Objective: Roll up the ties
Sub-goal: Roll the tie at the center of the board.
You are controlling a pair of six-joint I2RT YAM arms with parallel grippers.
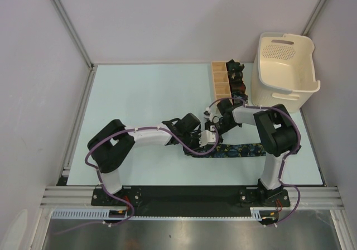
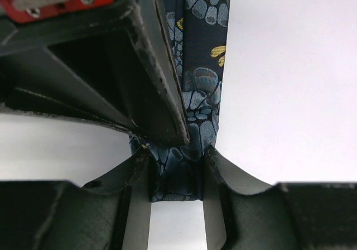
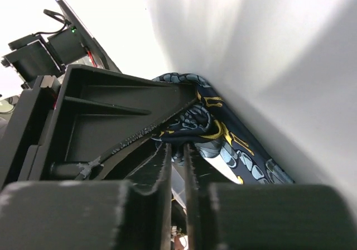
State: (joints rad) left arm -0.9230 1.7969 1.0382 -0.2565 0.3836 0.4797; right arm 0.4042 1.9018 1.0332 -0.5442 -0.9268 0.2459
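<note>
**Grippers meet on floral tie [image 1: 237, 149] at centre frame**

In the overhead view, we see the left arm reaching from the lower left across the pale table [image 1: 139, 105] towards the middle. Its left gripper [image 1: 202, 141] sits at the left end of the tie. The tie lies flat as a dark patterned strip, running rightward just below centre.

In the left wrist view, the left gripper [image 2: 177, 169] is clamped across the tie [image 2: 203, 94]. Its fingers [image 2: 217, 172] press on either side of a folded end at the lower middle, and the navy cloth with blue flowers and yellow sprigs stretches up to the top edge. A dark finger of the other arm rests its tip on the cloth from the upper left.

To the right overhead, the right gripper [image 1: 215, 128] comes in from above, just beside the left one.

In its own camera, the right gripper [image 3: 178, 149] has its fingers [image 3: 162, 172] drawn almost together, leaving a thin slit. A fold of the tie [image 3: 223, 144] is caught at their tips.

Further right, towards the upper part of the overhead view, stands a wooden box [image 1: 220, 80]. Dark coiled ties [image 1: 237, 77] sit in its right-hand compartments. A cream basket [image 1: 284, 66] stands just beside the box in the upper right.
</note>
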